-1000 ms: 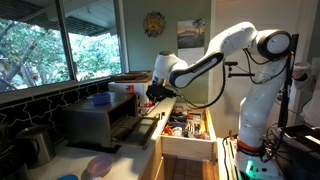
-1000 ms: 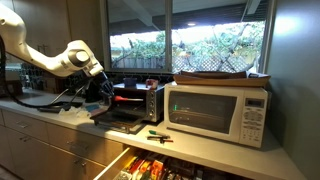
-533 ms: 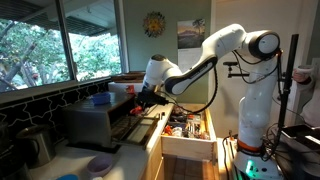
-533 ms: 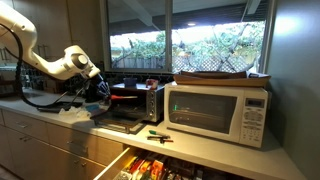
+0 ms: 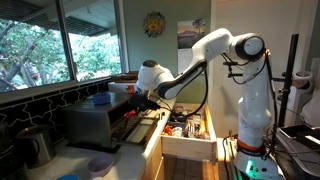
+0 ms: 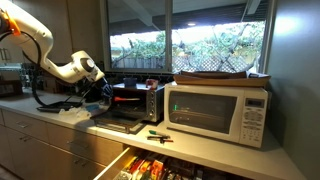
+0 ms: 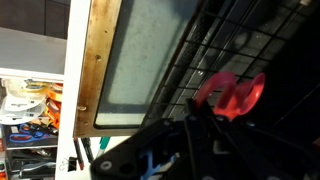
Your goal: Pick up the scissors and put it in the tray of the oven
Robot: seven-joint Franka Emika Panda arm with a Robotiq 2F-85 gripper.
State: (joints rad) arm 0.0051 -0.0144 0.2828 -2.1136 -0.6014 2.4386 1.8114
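The silver-grey oven (image 5: pixel 92 120) stands on the counter with its front door (image 5: pixel 138 126) dropped open; it also shows in an exterior view (image 6: pixel 137 99). My gripper (image 5: pixel 134 103) (image 6: pixel 101 91) hangs in front of the open cavity. In the wrist view the gripper (image 7: pixel 190 120) is shut on the scissors, whose red handles (image 7: pixel 232 94) sit over the black wire tray (image 7: pixel 255 45). The door's glass pane (image 7: pixel 140 60) lies to the left. The scissors' blades are hidden between the fingers.
A white microwave (image 6: pixel 218 110) stands beside the oven, with a green-handled tool (image 6: pixel 158 135) on the counter before it. A drawer full of utensils (image 5: pixel 186 128) (image 6: pixel 150 168) stands open below the counter. A kettle (image 5: pixel 36 143) and a blue dish (image 5: pixel 99 164) sit nearby.
The arm has moved toward the oven and lower, bringing the gripper with the scissors from above the door to the mouth of the cavity.
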